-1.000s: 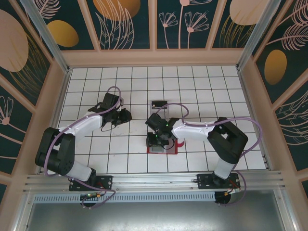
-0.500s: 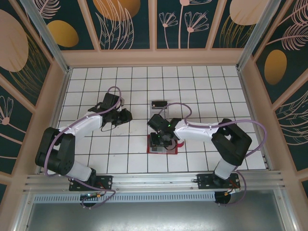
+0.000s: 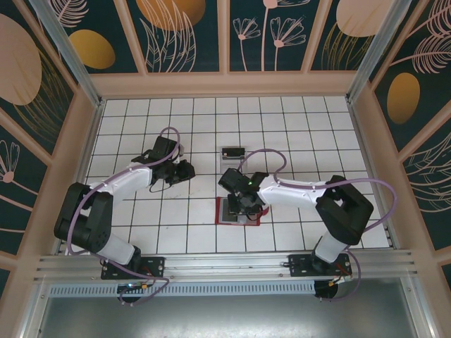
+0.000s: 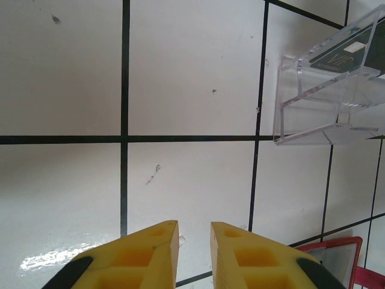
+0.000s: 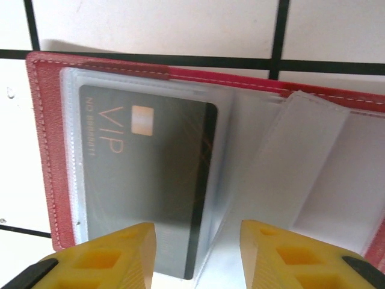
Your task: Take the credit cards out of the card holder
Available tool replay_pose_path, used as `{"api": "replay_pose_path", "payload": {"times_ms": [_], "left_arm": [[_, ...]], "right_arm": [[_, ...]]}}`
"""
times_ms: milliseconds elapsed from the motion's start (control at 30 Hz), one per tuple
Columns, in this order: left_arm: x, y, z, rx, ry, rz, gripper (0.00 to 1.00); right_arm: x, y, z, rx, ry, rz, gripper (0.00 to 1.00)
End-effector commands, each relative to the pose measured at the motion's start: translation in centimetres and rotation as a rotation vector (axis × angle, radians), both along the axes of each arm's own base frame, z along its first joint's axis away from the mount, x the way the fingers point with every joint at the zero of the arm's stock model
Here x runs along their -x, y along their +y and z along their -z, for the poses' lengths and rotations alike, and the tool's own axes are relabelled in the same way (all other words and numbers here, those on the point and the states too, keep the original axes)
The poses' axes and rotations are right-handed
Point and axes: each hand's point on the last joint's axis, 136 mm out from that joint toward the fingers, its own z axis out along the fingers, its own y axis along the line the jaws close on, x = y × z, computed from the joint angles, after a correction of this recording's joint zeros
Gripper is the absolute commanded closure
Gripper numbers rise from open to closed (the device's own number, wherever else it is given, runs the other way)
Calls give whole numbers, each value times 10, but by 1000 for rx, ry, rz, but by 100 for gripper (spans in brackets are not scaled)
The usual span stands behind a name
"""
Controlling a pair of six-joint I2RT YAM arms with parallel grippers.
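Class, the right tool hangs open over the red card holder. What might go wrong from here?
The right tool stands open over the black VIP card, which lies inside a clear sleeve: it may pinch sleeve and card together and lift the whole card holder. The left tool is away over bare tiles, so the holder may slide.

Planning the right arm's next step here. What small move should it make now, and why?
Probably lower the right gripper and close its fingers on the near corner of the black card: that corner lies between the open fingers, and the card sits in the clear sleeve of the open card holder.
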Motion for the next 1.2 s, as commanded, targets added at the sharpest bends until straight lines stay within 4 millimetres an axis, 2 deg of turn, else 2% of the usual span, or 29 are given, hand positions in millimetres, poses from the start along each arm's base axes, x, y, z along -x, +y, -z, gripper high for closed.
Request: {"api": "replay_pose_path", "payload": {"times_ms": [0,400,600,833,933,1167], "left_arm": [[-5,-8,-7,15,-21,32,77],[-7,-11,-7,10,-20,46,78],[-7,-10,-5,-11,-19,51,78],[-4,-24,-10,-30,-22,94,78],[3,-35,-11,-34,-19,124,78],[29,-70,-8,-6,11,192,78]], "right_arm": [[1,-20,-2,78,-25,41,58],[2,-47,-5,178,-49,93,57],[7,-70,-4,235,-56,126,55],[7,-87,-8,249,-66,160,55],[2,-77,-15,168,-71,156,56],[-8,-29,-34,-205,-38,113,59]]}}
